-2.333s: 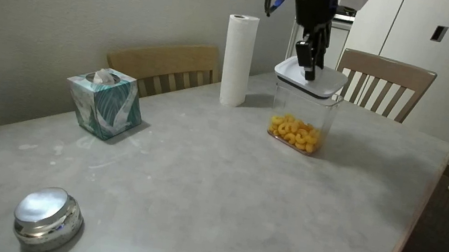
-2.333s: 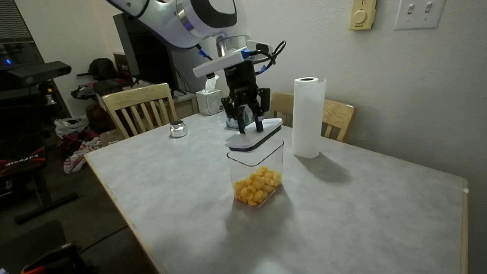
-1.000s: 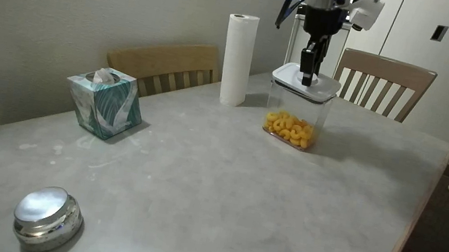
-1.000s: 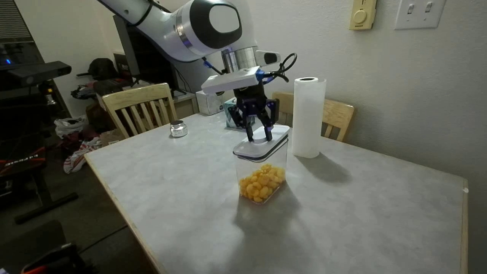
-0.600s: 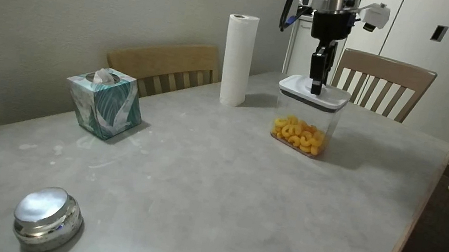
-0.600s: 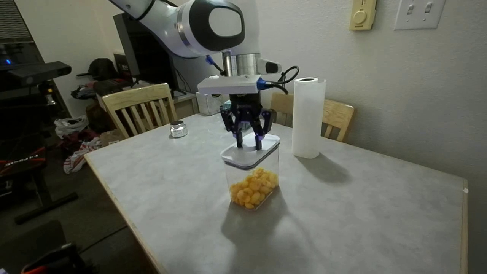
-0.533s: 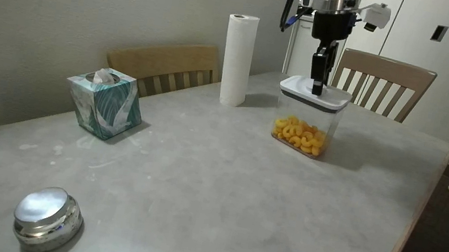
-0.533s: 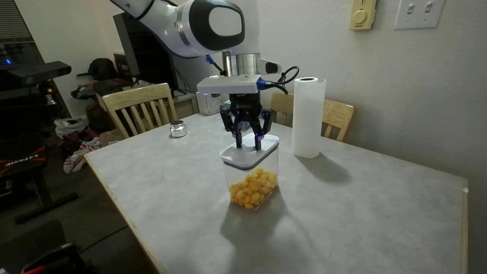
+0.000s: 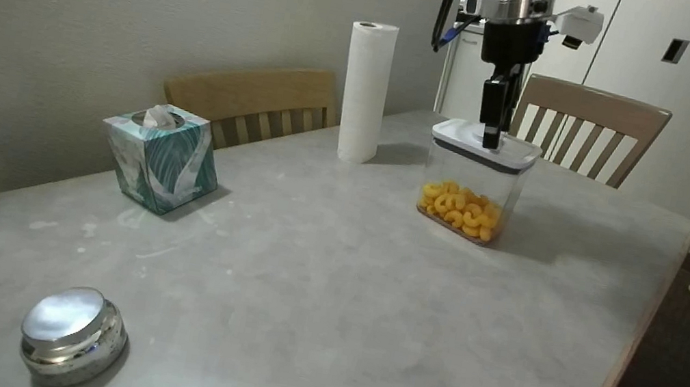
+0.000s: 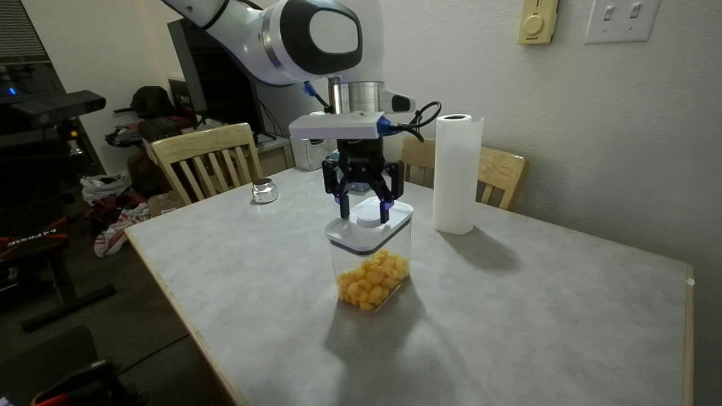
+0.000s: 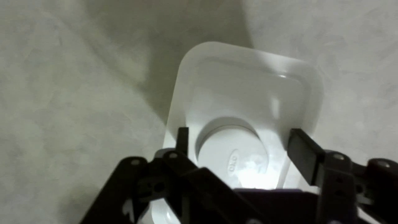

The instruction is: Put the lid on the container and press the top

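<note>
White lid (image 10: 360, 235) rests on clear container (image 9: 469, 173) (button (image 10: 369, 218) raised).

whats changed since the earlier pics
The lid came down from its tilt and sits on the container, which slid slightly, lower in both exterior views. The gripper opened, letting go of the button. Paper towel roll, teal tissue box and silver object stayed put.

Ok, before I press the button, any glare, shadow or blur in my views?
In the wrist view, glare burns out the lower right edge of the button, and the hand is dark and soft-edged; in an exterior view, a soft shadow spreads from the container over the table; in an exterior view, the round silvery object gleams.
</note>
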You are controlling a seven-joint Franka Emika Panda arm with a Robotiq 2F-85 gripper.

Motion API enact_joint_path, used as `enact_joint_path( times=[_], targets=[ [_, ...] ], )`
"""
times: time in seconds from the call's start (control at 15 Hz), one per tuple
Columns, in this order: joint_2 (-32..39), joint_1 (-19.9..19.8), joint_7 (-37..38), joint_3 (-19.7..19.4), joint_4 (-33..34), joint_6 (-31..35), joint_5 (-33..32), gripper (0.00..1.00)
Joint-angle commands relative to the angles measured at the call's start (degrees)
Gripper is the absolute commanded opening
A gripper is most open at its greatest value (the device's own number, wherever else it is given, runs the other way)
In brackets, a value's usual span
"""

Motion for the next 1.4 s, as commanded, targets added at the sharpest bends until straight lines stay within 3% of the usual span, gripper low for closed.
enact_joint_path(
  times=[0.0, 0.2, 0.27, 0.47, 1.0, 1.33],
  targets=[
    [-2.4, 0.9, 2.6, -0.1, -0.6, -4.4, -2.1, 1.00],
    [-4.2, 1.9, 4.5, 0.1, -0.5, -7.0, -3.5, 1.00],
    [-5.0, 2.2, 4.9, 0.3, -0.6, -7.4, -3.9, 0.81],
    [-6.8, 2.3, 4.7, 0.6, -1.0, -8.2, -3.0, 0.59],
    [-7.3, 0.9, 7.6, -0.6, -4.9, -1.3, -2.0, 0.03],
    [-6.9, 0.6, 9.9, -1.0, -6.6, 3.4, -2.1, 0.00]
  ],
)
